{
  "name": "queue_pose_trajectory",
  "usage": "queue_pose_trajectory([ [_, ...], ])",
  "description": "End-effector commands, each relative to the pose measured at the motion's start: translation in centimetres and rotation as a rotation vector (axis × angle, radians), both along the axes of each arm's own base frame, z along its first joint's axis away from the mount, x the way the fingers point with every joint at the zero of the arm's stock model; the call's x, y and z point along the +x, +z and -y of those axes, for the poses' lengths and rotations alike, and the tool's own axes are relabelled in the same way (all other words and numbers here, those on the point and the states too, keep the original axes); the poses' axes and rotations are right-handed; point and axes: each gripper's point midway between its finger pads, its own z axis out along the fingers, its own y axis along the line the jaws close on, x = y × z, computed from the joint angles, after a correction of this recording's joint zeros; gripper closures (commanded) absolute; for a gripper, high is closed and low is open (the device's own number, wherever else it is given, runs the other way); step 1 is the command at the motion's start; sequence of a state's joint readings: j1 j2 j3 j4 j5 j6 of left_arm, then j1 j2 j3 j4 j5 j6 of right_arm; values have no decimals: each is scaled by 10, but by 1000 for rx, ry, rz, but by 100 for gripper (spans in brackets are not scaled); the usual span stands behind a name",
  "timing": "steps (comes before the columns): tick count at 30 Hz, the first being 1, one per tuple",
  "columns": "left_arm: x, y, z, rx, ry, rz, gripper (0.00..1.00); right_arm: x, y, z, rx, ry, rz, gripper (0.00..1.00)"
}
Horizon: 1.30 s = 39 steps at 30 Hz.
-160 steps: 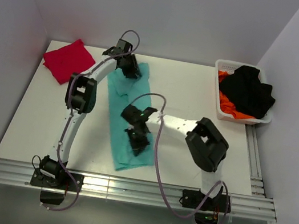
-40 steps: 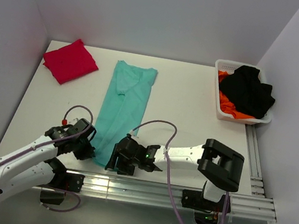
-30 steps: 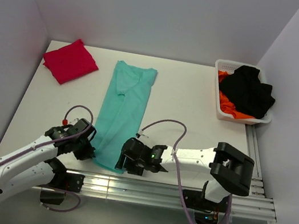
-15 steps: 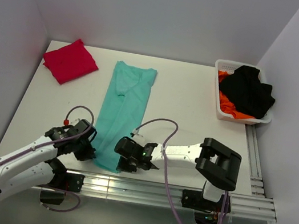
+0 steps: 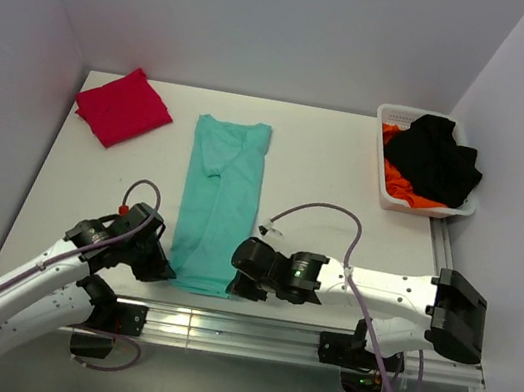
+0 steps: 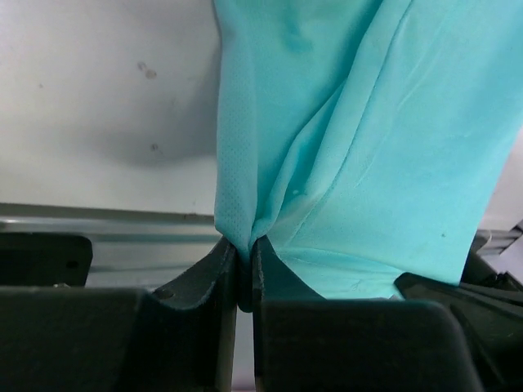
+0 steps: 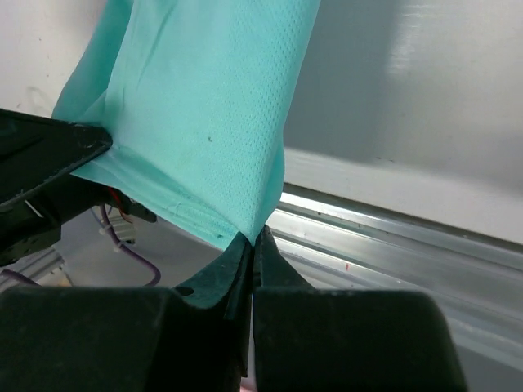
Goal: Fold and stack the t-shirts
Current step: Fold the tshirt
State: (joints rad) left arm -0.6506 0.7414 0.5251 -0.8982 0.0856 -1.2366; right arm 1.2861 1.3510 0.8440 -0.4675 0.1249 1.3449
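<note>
The teal-green t-shirt lies as a long narrow strip down the middle of the table, its near end at the front edge. My left gripper is shut on the near left corner of the shirt. My right gripper is shut on the near right corner of the shirt. Both corners are pinched tight between the jaws and lifted slightly off the table. A folded crimson-red t-shirt lies at the far left corner.
A white basket at the far right holds black and orange clothes. Metal rails run along the table's front edge, just under both grippers. White walls close in the left, back and right.
The right gripper took the near right corner. The shirt's near end has been pulled straighter and flatter. The left gripper took the near left corner.
</note>
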Motion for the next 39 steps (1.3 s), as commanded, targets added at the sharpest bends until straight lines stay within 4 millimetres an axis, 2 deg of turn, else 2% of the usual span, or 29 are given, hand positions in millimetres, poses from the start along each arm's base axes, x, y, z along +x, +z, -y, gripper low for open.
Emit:
queue_pose_trajectory([
  [1, -2, 18, -1, 8, -66, 28, 92, 0, -7, 39, -158, -19, 23, 100],
  [5, 13, 35, 4, 40, -92, 50, 92, 9, 8, 30, -163, -9, 48, 100],
  [6, 22, 52, 10, 30, -106, 91, 92, 15, 17, 27, -160, -9, 57, 100],
  [8, 38, 61, 14, 62, -110, 110, 92, 23, 19, 27, -184, -14, 65, 100],
  [12, 72, 90, 33, 74, -144, 175, 96, 55, 41, 21, -164, -23, 106, 100],
  [13, 77, 91, 37, 78, -151, 177, 99, 62, 45, 22, -163, -25, 112, 100],
  [14, 83, 87, 41, 89, -160, 161, 99, 77, 45, 26, -176, -52, 113, 100],
  [15, 90, 93, 45, 90, -165, 176, 100, 86, 55, 24, -174, -40, 133, 100],
  [17, 99, 91, 50, 101, -172, 170, 100, 104, 55, 29, -199, -58, 129, 100],
  [21, 117, 97, 53, 110, -169, 188, 100, 132, 65, 28, -213, -56, 147, 100],
  [29, 155, 90, 26, 158, -99, 177, 100, 165, 62, 24, -234, -58, 133, 100],
  [32, 170, 89, 14, 198, -79, 189, 100, 177, 67, 20, -232, -48, 146, 100],
  [39, 198, 75, 3, 217, -64, 173, 100, 205, 62, 16, -252, -50, 137, 100],
])
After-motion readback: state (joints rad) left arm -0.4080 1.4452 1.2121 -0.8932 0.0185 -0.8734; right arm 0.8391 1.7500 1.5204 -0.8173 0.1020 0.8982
